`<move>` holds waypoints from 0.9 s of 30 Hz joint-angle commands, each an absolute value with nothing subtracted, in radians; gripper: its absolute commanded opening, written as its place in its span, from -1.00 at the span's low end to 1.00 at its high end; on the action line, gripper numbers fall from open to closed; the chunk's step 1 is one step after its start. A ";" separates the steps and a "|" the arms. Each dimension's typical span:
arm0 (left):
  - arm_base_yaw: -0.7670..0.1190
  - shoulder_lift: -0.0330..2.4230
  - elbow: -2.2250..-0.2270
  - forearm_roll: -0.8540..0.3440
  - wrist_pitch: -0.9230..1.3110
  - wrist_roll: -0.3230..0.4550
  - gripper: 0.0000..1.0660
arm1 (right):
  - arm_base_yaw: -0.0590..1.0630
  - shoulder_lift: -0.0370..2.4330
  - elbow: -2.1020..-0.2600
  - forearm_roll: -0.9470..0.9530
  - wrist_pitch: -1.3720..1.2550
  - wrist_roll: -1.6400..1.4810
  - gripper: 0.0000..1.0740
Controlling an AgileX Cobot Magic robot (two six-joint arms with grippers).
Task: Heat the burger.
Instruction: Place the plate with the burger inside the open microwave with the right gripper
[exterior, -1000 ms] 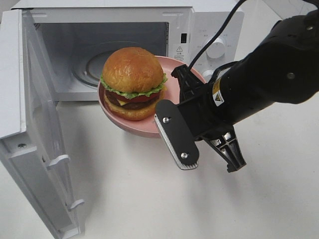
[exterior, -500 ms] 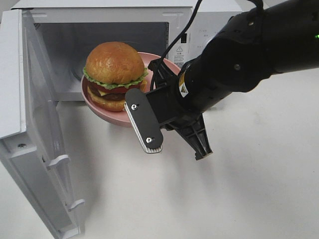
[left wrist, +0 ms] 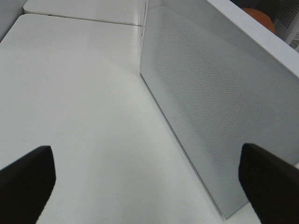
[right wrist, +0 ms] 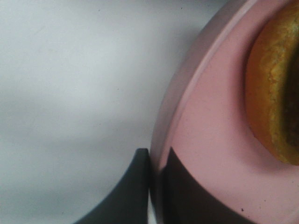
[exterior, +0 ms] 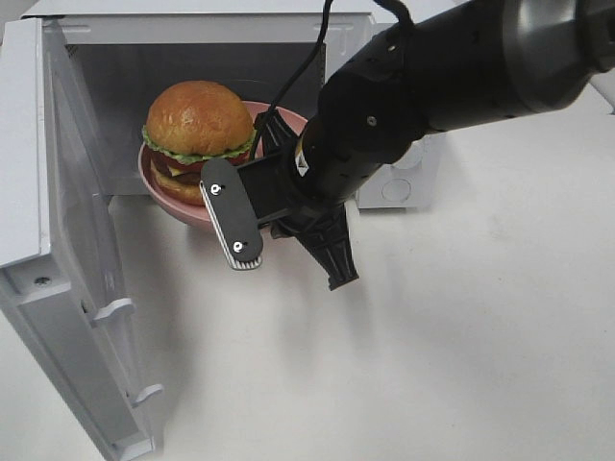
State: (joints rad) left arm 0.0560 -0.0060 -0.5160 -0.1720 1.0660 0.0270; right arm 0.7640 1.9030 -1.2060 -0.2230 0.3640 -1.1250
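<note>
The burger [exterior: 199, 120], with its glossy brown bun and green lettuce frill, sits on a round pink plate [exterior: 159, 188]. The plate hangs in the mouth of the open microwave [exterior: 115, 67], partly inside the cavity. My right gripper [exterior: 263, 129] is shut on the plate's right rim. The right wrist view shows its two dark fingertips [right wrist: 140, 161] pinching the pink plate's rim [right wrist: 205, 126], with the burger's bun edge [right wrist: 273, 93] close by. My left gripper [left wrist: 149, 186] stands open and empty beside the outer face of the microwave door [left wrist: 210, 102]; the exterior view does not show it.
The microwave door [exterior: 67, 240] swings wide open toward the front left. The right arm [exterior: 432, 86] covers the microwave's control panel. White tabletop [exterior: 432, 365] spreads to the front and right.
My right arm has carried the plate and burger leftward and back, from in front of the microwave into its opening. The grip on the rim is unchanged.
</note>
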 commanded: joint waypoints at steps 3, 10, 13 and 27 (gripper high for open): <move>0.053 -0.023 -0.516 -0.176 1.063 0.028 0.87 | 0.759 1.957 -1.322 -0.240 0.342 -1.045 -1.00; 0.053 -0.023 -0.516 -0.176 1.063 0.028 0.87 | 0.758 2.016 -1.404 -0.257 0.383 -1.017 -1.00; 0.053 -0.023 -0.516 -0.176 1.063 0.028 0.87 | 0.758 2.043 -1.444 -0.266 0.411 -1.017 -1.00; 0.053 -0.023 -0.516 -0.176 1.063 0.028 0.87 | 0.757 2.167 -1.666 -0.309 0.496 -0.954 -1.00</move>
